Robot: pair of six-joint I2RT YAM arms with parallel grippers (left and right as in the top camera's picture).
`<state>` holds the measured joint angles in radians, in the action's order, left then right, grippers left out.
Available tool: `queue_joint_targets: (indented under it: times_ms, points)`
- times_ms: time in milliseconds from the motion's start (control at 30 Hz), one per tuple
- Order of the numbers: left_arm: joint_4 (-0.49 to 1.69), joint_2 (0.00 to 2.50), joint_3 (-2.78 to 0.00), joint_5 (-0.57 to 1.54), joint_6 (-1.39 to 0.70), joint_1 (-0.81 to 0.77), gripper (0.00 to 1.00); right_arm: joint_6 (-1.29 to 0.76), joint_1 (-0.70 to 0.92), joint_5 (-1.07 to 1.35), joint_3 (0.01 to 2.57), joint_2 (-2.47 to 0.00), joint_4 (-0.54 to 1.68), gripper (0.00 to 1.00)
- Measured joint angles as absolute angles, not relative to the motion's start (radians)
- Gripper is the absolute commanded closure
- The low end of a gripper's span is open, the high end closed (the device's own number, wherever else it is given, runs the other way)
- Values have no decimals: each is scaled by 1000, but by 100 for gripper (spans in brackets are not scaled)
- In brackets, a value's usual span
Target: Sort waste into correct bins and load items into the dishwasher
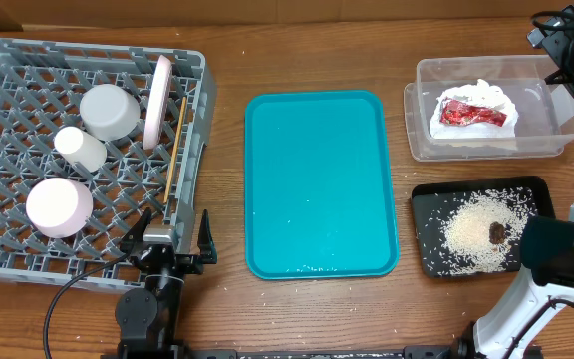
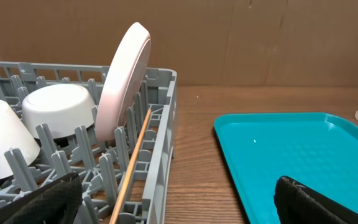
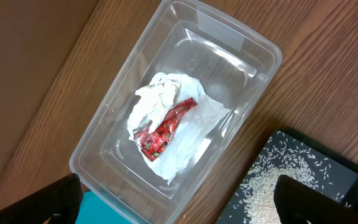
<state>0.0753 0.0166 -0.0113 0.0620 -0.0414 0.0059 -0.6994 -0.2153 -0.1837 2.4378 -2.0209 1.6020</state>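
**Left gripper.** The left gripper [image 2: 178,183] stands with its jaws spread wide and nothing between them. One black finger [image 2: 42,202] hangs over the near right corner of the large square grey plastic lattice dish rack [image 1: 78,267]. The other is over the table between the rack and the flat teal rectangular serving tray [image 1: 317,184].

**Rack contents.** A thin wooden chopstick [image 1: 175,150] lies along the right wall. Just left of it, a pale round plate [image 1: 157,100] stands on edge between the pegs. Further left are an upturned white round bowl [image 1: 110,110], a small white cup [image 1: 80,148] and a pale pink round dish [image 1: 59,206].

**Right gripper.** The right gripper [image 3: 176,186] is also fully open and empty. It hangs above the clear plastic rectangular tub [image 3: 104,124].

**Waste.** A crumpled white paper napkin [image 3: 166,112] lies on the tub floor, with a shiny red wrapper [image 3: 163,127] on top. The shallow black rectangular tray [image 1: 431,199] sits just in front of the tub. It holds a heap of white rice-like crumbs [image 1: 471,234] with a small brown food bit [image 1: 496,233] in it.
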Motion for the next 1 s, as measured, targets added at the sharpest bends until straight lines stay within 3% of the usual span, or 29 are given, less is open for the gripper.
queue_joint_targets:
  times_ms: [467, 733, 1000]
  points:
    - [75, 17, -11, 62, -41, 6, 0, -654, -202, -236, 2437, -2012, 1534, 0]
    - [75, 17, -11, 62, -41, 6, 0, -588, -103, -281, 2437, -1865, 1448, 0]
    - [75, 17, -11, 62, -41, 6, 0, -574, -111, -303, 2428, -1713, 1306, 0]
